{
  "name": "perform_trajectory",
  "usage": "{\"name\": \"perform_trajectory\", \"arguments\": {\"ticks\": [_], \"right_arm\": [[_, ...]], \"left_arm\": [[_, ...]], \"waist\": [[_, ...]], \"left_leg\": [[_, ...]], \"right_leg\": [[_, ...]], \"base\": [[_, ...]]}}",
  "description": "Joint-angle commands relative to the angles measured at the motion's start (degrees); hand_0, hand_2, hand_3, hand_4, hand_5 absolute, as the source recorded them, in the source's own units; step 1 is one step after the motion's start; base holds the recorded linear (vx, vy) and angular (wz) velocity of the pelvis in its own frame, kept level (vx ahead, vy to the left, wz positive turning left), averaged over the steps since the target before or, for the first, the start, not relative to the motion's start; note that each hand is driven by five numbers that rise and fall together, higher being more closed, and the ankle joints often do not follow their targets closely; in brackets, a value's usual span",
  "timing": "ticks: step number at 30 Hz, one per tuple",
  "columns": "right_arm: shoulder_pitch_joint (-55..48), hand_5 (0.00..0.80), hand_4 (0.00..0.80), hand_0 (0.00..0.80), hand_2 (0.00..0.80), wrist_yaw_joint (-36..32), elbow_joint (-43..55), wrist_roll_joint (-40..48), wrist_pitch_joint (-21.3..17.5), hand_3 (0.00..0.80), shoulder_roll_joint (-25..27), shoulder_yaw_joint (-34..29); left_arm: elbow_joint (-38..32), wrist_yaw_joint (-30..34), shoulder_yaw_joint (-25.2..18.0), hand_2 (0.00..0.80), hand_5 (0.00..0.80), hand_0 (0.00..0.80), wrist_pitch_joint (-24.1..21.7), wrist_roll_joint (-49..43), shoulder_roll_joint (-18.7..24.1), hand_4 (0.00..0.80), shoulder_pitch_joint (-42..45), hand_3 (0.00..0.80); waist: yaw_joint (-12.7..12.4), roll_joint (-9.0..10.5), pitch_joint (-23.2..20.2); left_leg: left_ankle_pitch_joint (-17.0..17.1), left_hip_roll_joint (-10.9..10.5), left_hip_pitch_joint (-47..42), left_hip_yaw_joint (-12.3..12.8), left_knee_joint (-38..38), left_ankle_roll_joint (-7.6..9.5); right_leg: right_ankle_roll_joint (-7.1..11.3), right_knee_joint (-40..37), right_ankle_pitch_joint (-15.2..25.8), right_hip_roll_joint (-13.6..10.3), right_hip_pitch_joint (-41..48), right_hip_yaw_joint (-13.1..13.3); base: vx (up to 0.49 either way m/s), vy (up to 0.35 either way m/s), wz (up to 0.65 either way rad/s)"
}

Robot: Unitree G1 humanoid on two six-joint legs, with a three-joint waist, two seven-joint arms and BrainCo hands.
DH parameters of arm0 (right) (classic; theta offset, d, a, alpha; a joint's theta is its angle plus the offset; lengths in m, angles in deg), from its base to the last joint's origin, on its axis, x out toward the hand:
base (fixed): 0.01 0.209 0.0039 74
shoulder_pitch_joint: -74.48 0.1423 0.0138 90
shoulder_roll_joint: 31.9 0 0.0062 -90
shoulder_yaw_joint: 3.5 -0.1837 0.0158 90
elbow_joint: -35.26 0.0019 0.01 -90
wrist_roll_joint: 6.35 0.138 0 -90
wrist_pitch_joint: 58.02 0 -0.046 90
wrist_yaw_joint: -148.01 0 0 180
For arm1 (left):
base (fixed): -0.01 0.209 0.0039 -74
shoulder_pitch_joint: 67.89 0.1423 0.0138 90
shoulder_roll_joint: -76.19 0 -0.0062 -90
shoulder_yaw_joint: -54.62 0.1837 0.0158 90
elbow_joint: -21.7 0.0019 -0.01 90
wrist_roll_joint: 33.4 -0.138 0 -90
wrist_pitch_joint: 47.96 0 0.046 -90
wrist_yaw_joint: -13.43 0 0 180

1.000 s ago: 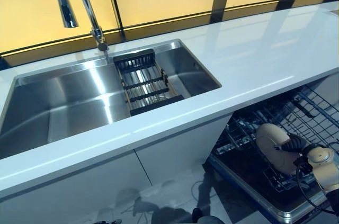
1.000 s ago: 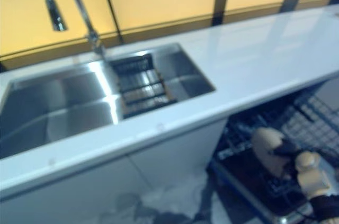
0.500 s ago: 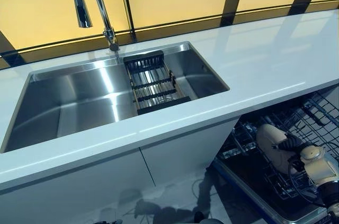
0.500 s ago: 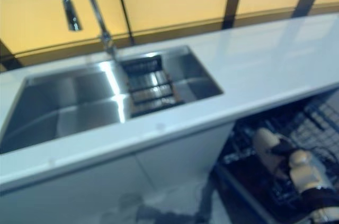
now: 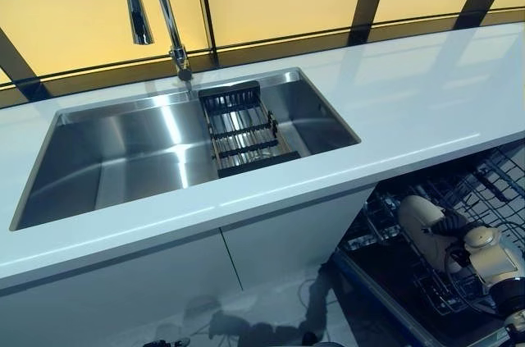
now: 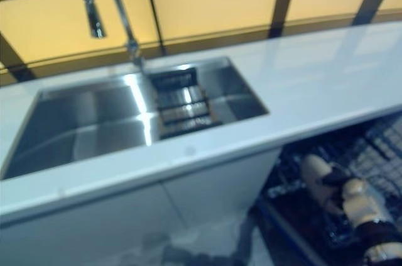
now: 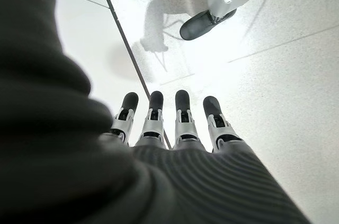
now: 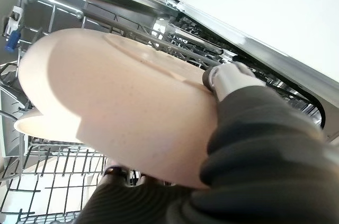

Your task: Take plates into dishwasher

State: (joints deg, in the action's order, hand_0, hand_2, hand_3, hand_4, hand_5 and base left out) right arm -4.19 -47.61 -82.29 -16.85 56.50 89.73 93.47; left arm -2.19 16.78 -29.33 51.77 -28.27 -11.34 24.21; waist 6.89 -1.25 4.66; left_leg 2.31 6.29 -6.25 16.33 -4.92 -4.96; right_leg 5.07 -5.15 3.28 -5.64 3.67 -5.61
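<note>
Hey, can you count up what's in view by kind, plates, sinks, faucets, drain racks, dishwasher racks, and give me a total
Plates: 2, beige plates, one held by the right hand over the dishwasher rack
Sinks: 1, steel sink
Faucets: 1, faucet
Drain racks: 1, black drain rack
Dishwasher racks: 1
Total: 6

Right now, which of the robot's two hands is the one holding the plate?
The right hand, curled round the beige plate over the dishwasher rack. The left hand hangs open above the floor, holding nothing.
</note>
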Motion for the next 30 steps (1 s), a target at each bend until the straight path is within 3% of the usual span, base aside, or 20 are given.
{"name": "perform_trajectory", "arguments": {"ticks": [1,2,4,5,21,30], "right_arm": [[5.67,0.549,0.549,0.549,0.549,-3.11,-1.46,3.43,-0.49,0.549,-4.35,3.61],[5.55,0.220,0.220,0.220,0.220,-3.07,-1.48,3.26,-0.66,0.220,-4.21,3.45],[5.39,0.113,0.113,0.113,0.113,-3.09,-1.27,3.50,-0.60,0.113,-4.03,3.15],[5.30,0.000,0.000,0.000,0.000,-3.10,-1.09,3.65,-0.49,0.000,-3.92,2.99],[5.08,0.000,0.000,0.000,0.000,-5.76,4.62,1.51,0.75,0.000,-0.26,0.15],[3.76,0.000,0.000,0.000,0.000,-10.88,12.39,5.13,1.89,0.000,8.85,-6.73]], "left_arm": [[1.10,-0.05,1.43,0.000,0.000,0.000,-0.10,-3.13,2.43,0.000,-3.31,0.000],[1.02,-0.05,1.47,0.000,0.000,0.000,-0.10,-3.19,2.41,0.000,-3.36,0.000],[0.98,-0.07,1.40,0.000,0.000,0.000,-0.12,-3.19,2.40,0.000,-3.39,0.000],[0.97,-0.07,1.37,0.000,0.000,0.000,-0.13,-3.23,2.39,0.000,-3.43,0.000],[1.34,-0.38,0.28,0.000,0.000,0.000,-0.15,-2.90,2.59,0.000,-3.25,0.000],[2.20,-0.39,-1.39,0.000,0.000,0.000,-0.20,-3.38,3.59,0.000,-3.32,0.000]], "waist": [[-1.53,3.30,1.58],[-1.54,3.36,1.62],[-1.49,3.42,1.70],[-1.47,3.47,1.69],[-0.70,4.46,2.14],[0.90,5.95,2.05]], "left_leg": [[-4.77,-0.25,-2.27,-1.06,-0.02,2.01],[-4.75,-0.22,-2.24,-1.03,-0.01,1.99],[-4.73,-0.20,-2.26,-0.99,-0.03,1.99],[-4.72,-0.19,-2.24,-0.99,-0.02,1.98],[-4.73,0.00,-2.38,-0.25,-0.07,2.05],[-4.77,0.39,-2.70,0.80,-0.08,1.81]], "right_leg": [[4.07,0.47,0.92,-2.57,-2.19,-1.92],[4.10,0.50,0.93,-2.58,-2.20,-1.93],[4.11,0.51,0.95,-2.57,-2.21,-1.90],[4.12,0.51,0.96,-2.57,-2.20,-1.89],[4.15,0.61,1.07,-2.43,-2.38,-1.36],[4.29,0.83,1.25,-2.00,-2.53,-0.58]], "base": [[0.000,0.000,0.00],[0.000,0.000,0.00],[0.000,0.000,0.00],[0.000,0.000,0.00],[0.000,0.000,0.00],[0.000,0.000,0.00]]}}
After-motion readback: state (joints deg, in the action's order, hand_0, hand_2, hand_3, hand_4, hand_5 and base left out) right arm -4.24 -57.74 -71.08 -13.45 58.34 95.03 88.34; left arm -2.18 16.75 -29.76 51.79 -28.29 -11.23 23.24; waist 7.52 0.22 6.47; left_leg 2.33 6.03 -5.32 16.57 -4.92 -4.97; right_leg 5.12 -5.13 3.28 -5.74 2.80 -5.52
